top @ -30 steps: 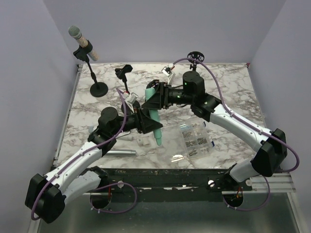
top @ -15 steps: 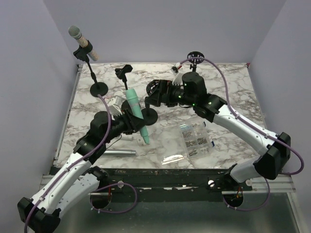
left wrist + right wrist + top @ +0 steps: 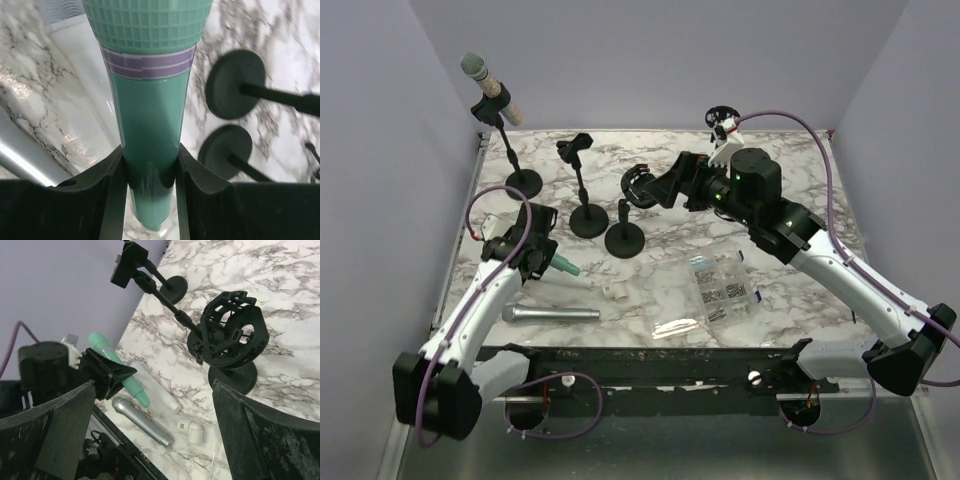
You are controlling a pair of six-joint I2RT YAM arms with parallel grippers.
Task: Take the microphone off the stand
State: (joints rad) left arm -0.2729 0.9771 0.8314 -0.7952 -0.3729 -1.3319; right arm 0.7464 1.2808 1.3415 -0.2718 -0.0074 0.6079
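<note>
Microphone: the teal plastic microphone [image 3: 150, 100], with a purple band under its mesh head, is out of its holder. It sits low over the left side of the white marble-patterned tabletop [image 3: 790, 165], well apart from its stand. You cannot tell whether it touches the surface.
Left jaws: your left gripper [image 3: 150, 159] is clamped on the handle, with one black finger pressed to each side.
Stand: the black stand with a round base and cage-shaped shock mount [image 3: 624, 240] is upright near the middle of the tabletop. Its cage is empty.
Right jaws: your right gripper [image 3: 658, 188] hangs just beside the cage, with its jaws spread wide and nothing between them.
Progress: the removal itself looks done. What seems left is setting the microphone down and letting go.
Nearby: a silver metal microphone [image 3: 550, 313] lies flat near the front left, close to the held one.
Further out: a black clip stand [image 3: 588, 222] is beside the empty one. A tall black stand holding a grey-headed microphone [image 3: 488, 88] is at the back left. A clear plastic box of small parts [image 3: 723, 288] sits front centre.
</note>
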